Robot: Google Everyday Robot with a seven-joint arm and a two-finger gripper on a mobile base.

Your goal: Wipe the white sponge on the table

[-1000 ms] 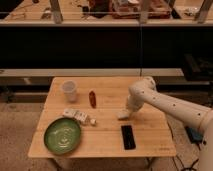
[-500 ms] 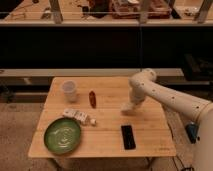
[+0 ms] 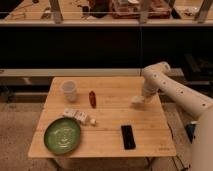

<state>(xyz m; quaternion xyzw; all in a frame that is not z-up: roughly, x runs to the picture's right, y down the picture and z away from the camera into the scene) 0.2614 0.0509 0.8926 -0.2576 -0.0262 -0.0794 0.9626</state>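
The light wooden table point(image 3: 150, 135) fills the middle of the camera view. My white arm reaches in from the right. My gripper point(image 3: 136, 102) is low over the table's right half, near the far right edge. It is shut on the white sponge point(image 3: 135, 103), a small off-white block that shows at its tip and is held clear of the tabletop.
A translucent white cup point(image 3: 69, 90) stands at the back left, with a small red-brown object point(image 3: 92, 98) beside it. A cluster of white packets point(image 3: 79, 116) lies above a green plate point(image 3: 62, 135) at the front left. A black phone point(image 3: 128, 136) lies at the front middle.
My gripper with the sponge has moved over the table, to the right and towards the far edge. The other objects have not moved.
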